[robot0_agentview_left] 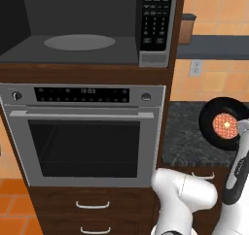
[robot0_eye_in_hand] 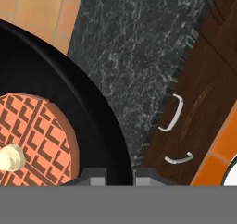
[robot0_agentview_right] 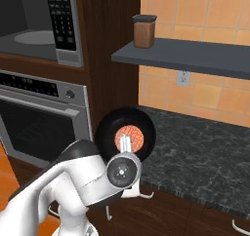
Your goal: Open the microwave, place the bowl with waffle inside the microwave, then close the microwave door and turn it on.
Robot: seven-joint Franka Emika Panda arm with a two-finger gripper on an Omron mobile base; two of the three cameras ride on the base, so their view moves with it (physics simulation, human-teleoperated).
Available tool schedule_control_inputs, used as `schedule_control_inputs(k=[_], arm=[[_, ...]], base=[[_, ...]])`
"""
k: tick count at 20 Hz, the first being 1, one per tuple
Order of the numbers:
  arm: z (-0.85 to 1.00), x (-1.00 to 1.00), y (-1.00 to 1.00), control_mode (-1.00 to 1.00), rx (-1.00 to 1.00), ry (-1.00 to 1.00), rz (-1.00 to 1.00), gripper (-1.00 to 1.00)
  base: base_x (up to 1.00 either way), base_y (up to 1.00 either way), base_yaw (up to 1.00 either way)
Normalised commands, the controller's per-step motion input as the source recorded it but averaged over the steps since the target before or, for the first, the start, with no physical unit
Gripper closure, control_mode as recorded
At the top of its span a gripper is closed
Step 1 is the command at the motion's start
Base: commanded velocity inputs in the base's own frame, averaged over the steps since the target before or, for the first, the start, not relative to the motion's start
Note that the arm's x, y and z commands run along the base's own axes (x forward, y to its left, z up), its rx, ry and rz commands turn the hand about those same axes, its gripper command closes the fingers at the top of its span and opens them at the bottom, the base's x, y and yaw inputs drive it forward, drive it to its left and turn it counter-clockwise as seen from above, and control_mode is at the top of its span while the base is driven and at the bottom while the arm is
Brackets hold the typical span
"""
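A: Dark grey cavity, microwave [robot0_agentview_left: 80, 40]: upper left, open. Black bowl [robot0_agentview_left: 222, 123] with waffle [robot0_agentview_left: 225, 125]: right, raised over the counter [robot0_agentview_left: 187, 137].

B: End effector [robot0_eye_in_hand: 120, 172]: clamped on the bowl rim. Advice: carry level, leftward and up, onto the turntable.

The gripper [robot0_agentview_right: 126, 143] is clamped on the rim of the black bowl [robot0_agentview_right: 108, 128], holding it tilted above the front edge of the dark stone counter [robot0_agentview_right: 205, 157], with the waffle [robot0_agentview_right: 136, 133] inside. The microwave [robot0_agentview_right: 65, 25] stands open at upper left, above the oven [robot0_agentview_right: 39, 118]. A brown jar [robot0_agentview_right: 144, 31] sits on the grey shelf [robot0_agentview_right: 195, 55].
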Motion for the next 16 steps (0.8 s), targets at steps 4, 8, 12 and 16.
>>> schedule_control_inputs(k=[4,8,12,16], arm=[[1.0,-0.31,0.87,-1.0,0.0,0.15,-0.01,1.0],[1.0,-0.19,0.92,-1.0,-0.01,0.17,-0.01,1.0],[0.88,-0.02,1.0,-1.0,-0.05,0.08,0.0,1.0],[0.73,0.05,1.0,-1.0,-0.1,0.0,0.0,1.0]], base=[[0.0,0.0,0.0],[0.0,0.0,0.0],[0.0,0.0,0.0],[0.0,0.0,0.0]])
